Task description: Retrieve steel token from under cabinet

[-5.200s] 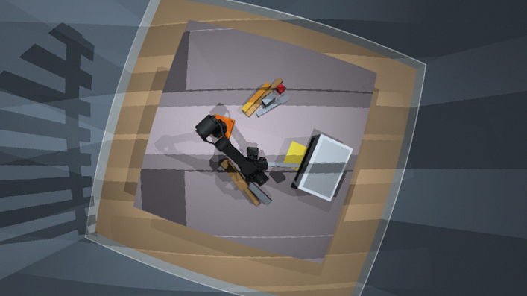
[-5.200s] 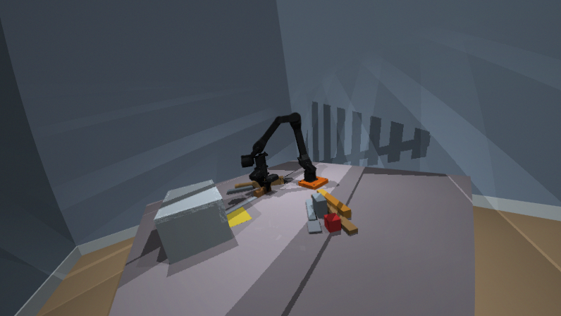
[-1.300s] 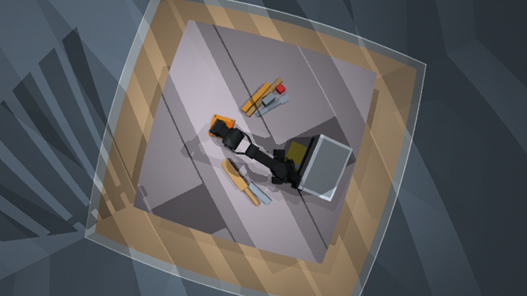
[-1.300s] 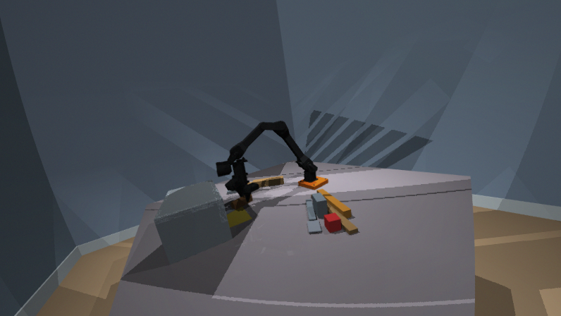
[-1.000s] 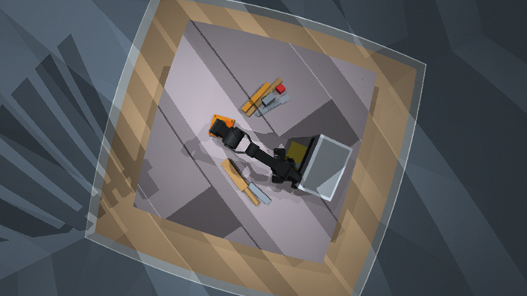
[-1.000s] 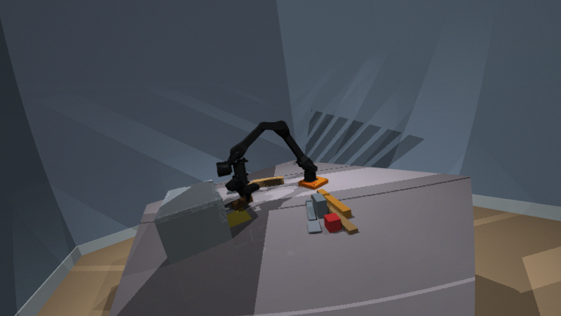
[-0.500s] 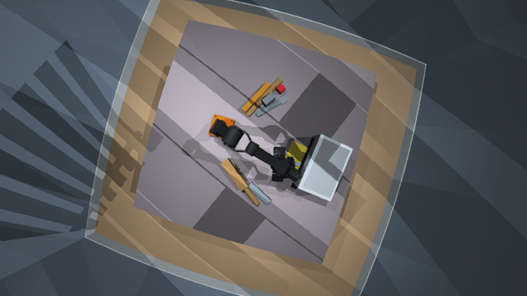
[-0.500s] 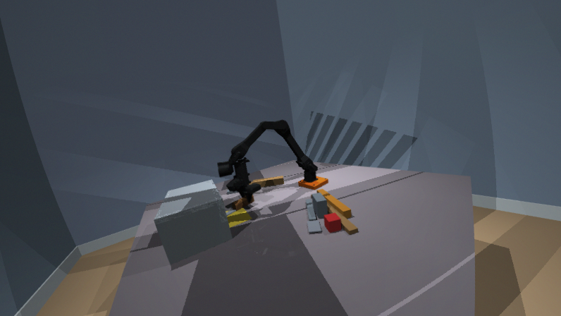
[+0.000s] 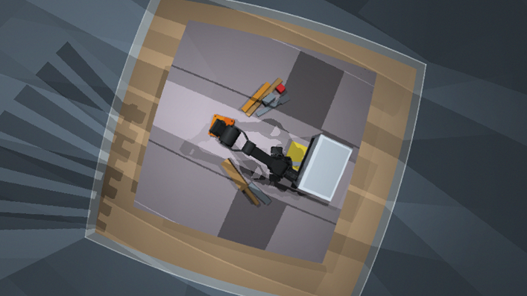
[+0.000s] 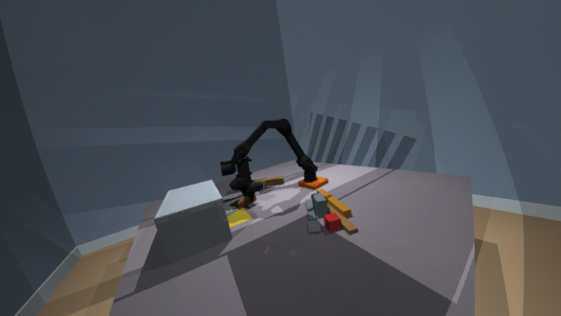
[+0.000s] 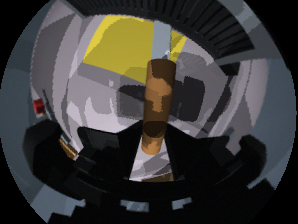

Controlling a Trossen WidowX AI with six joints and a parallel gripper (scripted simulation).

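The token cannot be made out in these views; its position cannot be told. The yellow area (image 9: pixel 296 149) (image 10: pixel 239 216) (image 11: pixel 120 42) lies just in front of the cabinet (image 9: pixel 327 167) (image 10: pixel 192 223) (image 11: pixel 220 30), whose dark slotted side faces it. A grey blade (image 9: pixel 296 164) (image 10: pixel 232 212) (image 11: pixel 161 40) crosses the area toward the cabinet. The claw (image 9: pixel 295 182) (image 10: pixel 251 198) (image 11: pixel 153 123) is clamped on its brown handle (image 10: pixel 245 202) (image 11: pixel 159 95). The desk (image 9: pixel 230 57) (image 10: pixel 392 219) (image 11: pixel 100 105) has a mauve-grey surface, crossed by thin dark lines and broad shadow patches. On one side of the arm lie an orange bar (image 9: pixel 255 97) (image 10: pixel 337 204), a grey block (image 9: pixel 268 99) (image 10: pixel 319 204) and a red cube (image 9: pixel 280 88) (image 10: pixel 333 222) (image 11: pixel 39 106); on the other, brown pieces (image 9: pixel 234 174) beside a grey strip (image 9: pixel 260 193). The arm stands on an orange base (image 9: pixel 231 120) (image 10: pixel 322 182). Beyond the desk, tan floor (image 9: pixel 223 249) (image 10: pixel 498 274) meets blue-grey walls (image 9: pixel 485 131) (image 10: pixel 156 78) at a pale skirting (image 10: pixel 510 209), with bands of light and shadow throughout.
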